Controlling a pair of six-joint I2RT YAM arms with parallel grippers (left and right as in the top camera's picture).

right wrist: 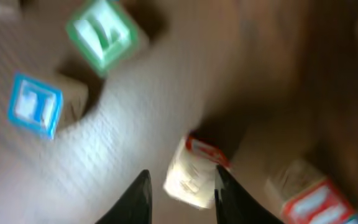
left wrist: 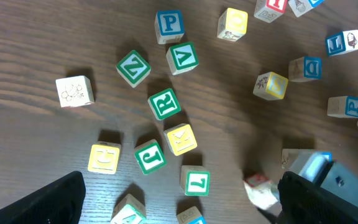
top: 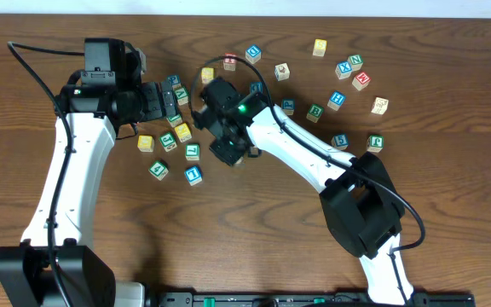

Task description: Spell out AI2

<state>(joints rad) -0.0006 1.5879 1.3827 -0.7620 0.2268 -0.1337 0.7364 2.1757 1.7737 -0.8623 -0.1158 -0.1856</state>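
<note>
Two arms stood over one wood table [top: 450, 213] strewn w/ letter cubes. On the left side, the left arm [top: 75, 162] rose from the near-left corner and bent right. Opposite, the right arm [top: 297, 145] ran from its near-right base toward the table's middle.

Far-left of centre, the left gripper [top: 162, 101] hung by the left cluster of cubes, fingers spread wide.

Just right of that cluster, the right gripper [right wrist: 182, 186] was low at the table, jaws partway closed, w/ a red-framed cube [right wrist: 191, 171] sitting directly btwn the fingertips. The finger at the wrist view's right overlapped the cube's edge. A sliver of table showed btwn the cube and the other finger. That view was blurred, so couldn't tell if the cube was truly pinched or only bracketed, nor whether its face read A or I.

Also there, a second red-framed cube [right wrist: 309, 196] lay just beside the first, toward the view's right, outside the jaws; letter unreadable too.

Left of the right gripper & a bit nearer lay the blue-framed cube w/ a 1-like stroke [top: 193, 175], clear of the fingers. A green-framed cube [top: 193, 152] sat just far of it.
</note>
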